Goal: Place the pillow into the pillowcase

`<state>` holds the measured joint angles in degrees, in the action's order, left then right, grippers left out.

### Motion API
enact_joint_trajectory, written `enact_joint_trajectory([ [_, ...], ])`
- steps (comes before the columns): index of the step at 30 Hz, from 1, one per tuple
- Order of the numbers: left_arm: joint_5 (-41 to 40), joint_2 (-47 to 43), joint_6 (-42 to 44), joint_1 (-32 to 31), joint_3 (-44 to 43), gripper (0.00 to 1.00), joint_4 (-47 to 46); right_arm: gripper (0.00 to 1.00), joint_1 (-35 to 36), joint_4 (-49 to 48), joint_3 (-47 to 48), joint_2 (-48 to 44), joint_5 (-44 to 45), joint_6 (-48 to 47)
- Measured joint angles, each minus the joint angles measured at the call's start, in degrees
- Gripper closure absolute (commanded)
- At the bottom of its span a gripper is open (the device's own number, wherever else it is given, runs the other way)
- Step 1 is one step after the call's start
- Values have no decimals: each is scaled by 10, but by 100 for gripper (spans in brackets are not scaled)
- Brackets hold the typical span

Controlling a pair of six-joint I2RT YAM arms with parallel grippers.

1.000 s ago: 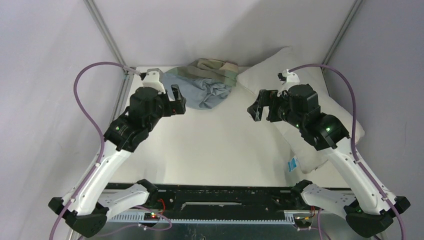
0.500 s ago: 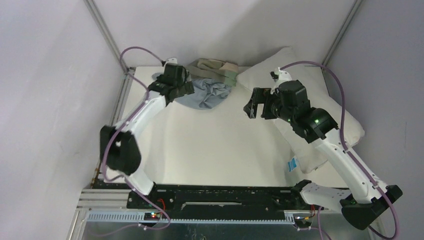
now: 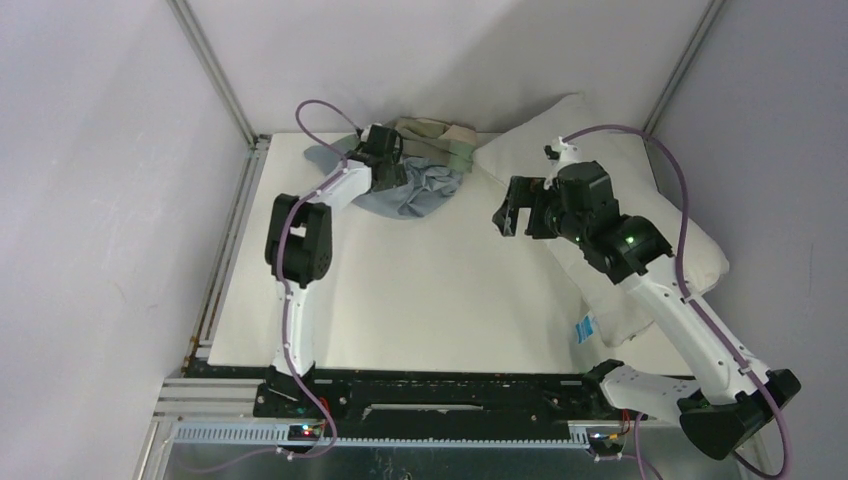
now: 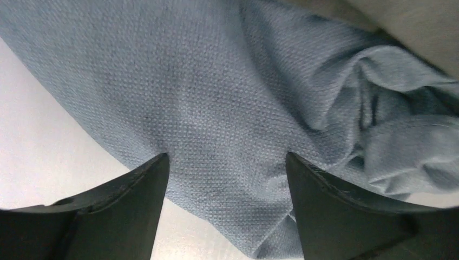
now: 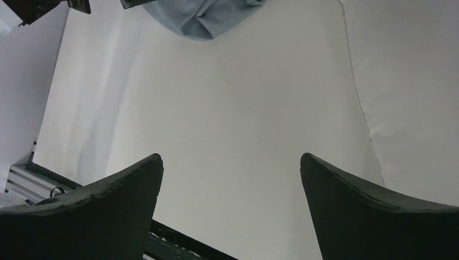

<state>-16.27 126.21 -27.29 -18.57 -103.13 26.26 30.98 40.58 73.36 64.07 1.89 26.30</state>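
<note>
The pillowcase (image 3: 418, 188) sits in a crumpled blue-grey heap at the far end of the table (image 3: 420, 290), and the left gripper (image 3: 391, 179) is right on top of it, at the heap's left side. From the left wrist, the left gripper (image 4: 226, 160) has its fingers spread wide. The woven blue cloth (image 4: 216, 103) fills the gap between them and runs out past both tips, with deep folds bunched off to the gripper's right. Nothing is pinched; the cloth just lies across the opening.

Over on the other side, the right gripper (image 3: 507, 215) hangs above the table, fingers also wide apart and holding nothing. The pillow (image 3: 690, 240) lies just beside and beneath that arm, plump and off-white, and its blue-printed tag (image 3: 585, 328) shows at the near end. The right wrist view has the pillow's (image 5: 411, 81) seamed edge running just to the right of the right gripper (image 5: 231, 157). The pillowcase (image 5: 205, 16) is well ahead of it to the left.
</note>
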Motion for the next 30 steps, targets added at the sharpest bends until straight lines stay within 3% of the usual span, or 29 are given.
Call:
enact_joint_trajectory([
  [2,0,16,-13,0,-4,40,9,0,-1,0,-8,2,0,0],
  [5,1,21,-31,0,0,82,16,0,-1,-5,-20,9,-2,0],
  [7,0,18,-42,0,10,99,11,0,-1,-6,-24,16,-4,0],
  [12,1,-46,-51,-1,138,100,-17,0,-1,-20,-25,42,-8,0],
  [18,1,-207,-57,-2,309,100,-31,0,2,-40,-25,73,-10,1],
  [19,1,-229,-58,-3,317,92,-30,0,3,-43,-25,78,-10,1],
  [21,4,-264,-58,-6,319,55,-38,0,9,-51,-26,90,-13,2],
  [22,6,-275,-56,-9,318,45,-48,0,13,-53,-26,96,-15,2],
  [27,6,-218,-52,-23,207,20,-32,0,29,-55,-27,108,-19,3],
  [30,5,-126,-57,-27,92,15,-14,0,31,-53,-27,107,-16,2],
])
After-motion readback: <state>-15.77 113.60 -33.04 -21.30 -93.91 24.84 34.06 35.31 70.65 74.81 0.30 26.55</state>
